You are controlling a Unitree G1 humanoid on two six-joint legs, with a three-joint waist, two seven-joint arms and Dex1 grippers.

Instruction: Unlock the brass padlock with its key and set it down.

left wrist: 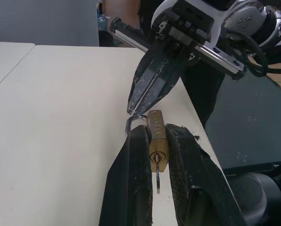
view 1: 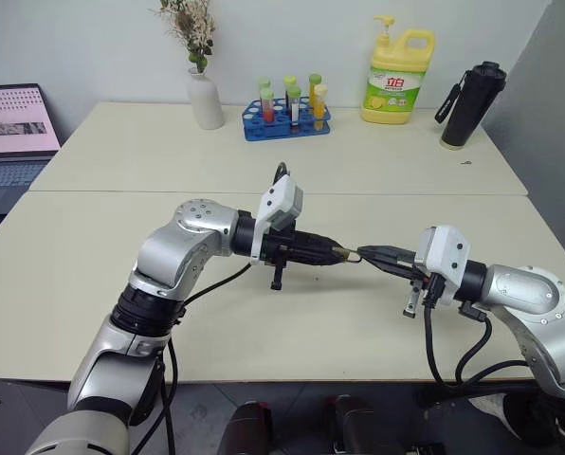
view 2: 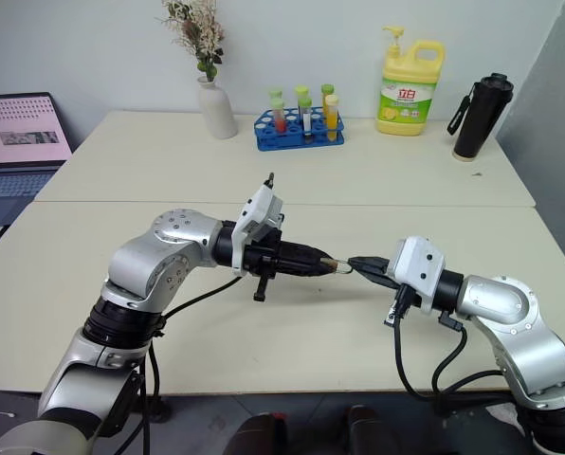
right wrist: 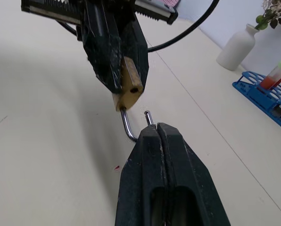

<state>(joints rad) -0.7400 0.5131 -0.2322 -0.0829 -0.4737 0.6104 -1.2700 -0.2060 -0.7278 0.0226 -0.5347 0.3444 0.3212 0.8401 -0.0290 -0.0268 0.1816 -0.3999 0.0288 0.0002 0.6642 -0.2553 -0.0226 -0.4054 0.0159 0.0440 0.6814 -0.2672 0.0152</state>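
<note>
left gripper (view 1: 337,253) pinching the padlock (view 1: 341,253) above the table (view 1: 93,265), pointing across toward the right gripper (view 1: 362,253); right gripper closing tight on the shackle (view 1: 353,257), tip to tip with the left one over the near half of the table. standing along the far edge: a vase (view 1: 205,98), a blue tube rack (view 1: 286,120), a yellow soap jug (view 1: 398,76), a black bottle (view 1: 471,105); a laptop (view 1: 13,133) sitting off the far left side.

in the right eye view, showing the same meeting of the two grippers in mid-air, the padlock (view 2: 339,267) sitting as a small brass speck between the black tips.

in the left wrist view, gripping the padlock (left wrist: 156,146) between the two black fingers (left wrist: 133,179), keyhole end facing the camera, the key (left wrist: 157,176) sitting in the keyhole and hanging out toward the lens. beyond it, the right gripper (left wrist: 133,110) reaching in with its closed tips on the shackle (left wrist: 130,123), table edge running just beside.

in the right wrist view, clamping shut, fingers (right wrist: 145,165) pressed together on the bend of the shackle (right wrist: 128,126); one shackle leg entering the padlock (right wrist: 129,89), the other leg's free end (right wrist: 148,117) standing out of the body, apart from it. left gripper (right wrist: 116,89) holding the brass body from above, vase (right wrist: 238,47) and rack (right wrist: 268,101) in the background.
</note>
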